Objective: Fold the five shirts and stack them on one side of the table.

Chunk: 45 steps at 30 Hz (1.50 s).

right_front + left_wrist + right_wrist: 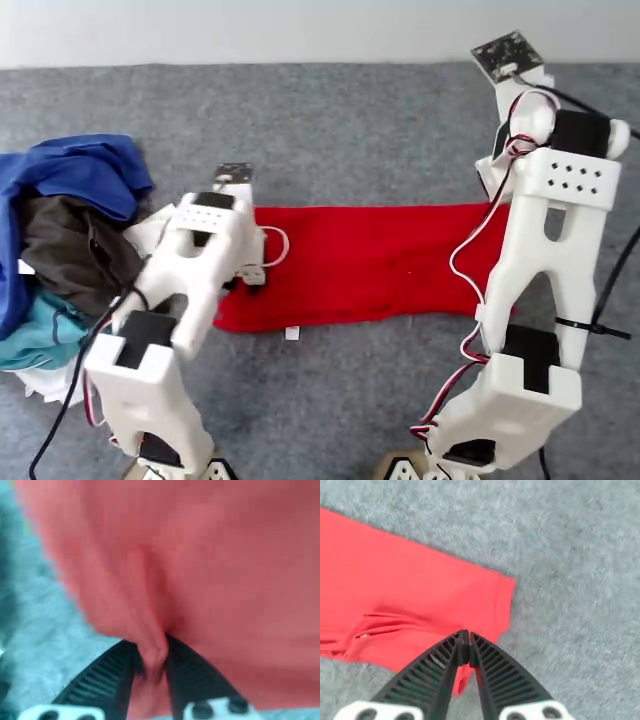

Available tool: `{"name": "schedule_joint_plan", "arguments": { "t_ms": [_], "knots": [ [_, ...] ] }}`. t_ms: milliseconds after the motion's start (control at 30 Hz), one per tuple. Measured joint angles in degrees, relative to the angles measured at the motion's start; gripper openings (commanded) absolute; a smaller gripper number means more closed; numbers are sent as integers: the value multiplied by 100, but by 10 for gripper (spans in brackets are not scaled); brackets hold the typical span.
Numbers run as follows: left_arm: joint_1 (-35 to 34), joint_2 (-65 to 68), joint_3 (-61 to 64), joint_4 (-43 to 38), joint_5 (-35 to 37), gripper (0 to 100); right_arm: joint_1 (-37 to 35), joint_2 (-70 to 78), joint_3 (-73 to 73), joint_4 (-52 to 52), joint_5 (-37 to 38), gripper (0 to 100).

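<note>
Red shirt [370, 265] is lying flat at the middle of the grey felt-covered table [350, 130], folded into a long, narrow band whose edges are running roughly straight. Its cloth is showing plain and unpatterned; in the right wrist view the red shirt [395, 595] is ending in a squared corner with a shallow crease running along it. A small white tag [291, 333] is sticking out from the shirt's long edge nearer the arm bases; any print on it is too small to read.

At one short end of the shirt the left gripper [152, 660] is pinching a raised ridge of the red cloth [200, 555], its black ribbed fingers [107, 680] clamped on that fold. At the opposite short end the right gripper [465, 647] is hanging over the shirt's corner with its fingers pressed together tip to tip.

Beyond the end held by the left gripper, a heap of loose garments is lying crumpled: a blue shirt [80, 175], a dark shirt [70, 245], a teal shirt [35, 340] and white cloth [50, 385].
</note>
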Motion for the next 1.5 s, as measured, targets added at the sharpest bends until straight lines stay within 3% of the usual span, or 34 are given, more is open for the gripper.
{"name": "schedule_joint_plan", "arguments": {
  "t_ms": [233,467,633,900,1233,1500],
  "knots": [
    [615,44,-642,343,18,13,413,0,0,-712,-88,9],
    [1547,44,-2708,1354,0,13,1002,-44,-141,-1521,-1108,9],
    [2251,141,-4035,1574,0,13,1442,-132,-158,-1653,-1231,9],
    [3332,1495,-5960,1600,0,13,2426,-985,-167,-1653,-1134,9],
    [3842,3780,-9152,1495,0,15,3103,-1591,-176,-1635,-1055,9],
    [4088,4290,-9512,316,-211,16,3077,-1591,-176,-1635,-1055,9]
  ]
}}
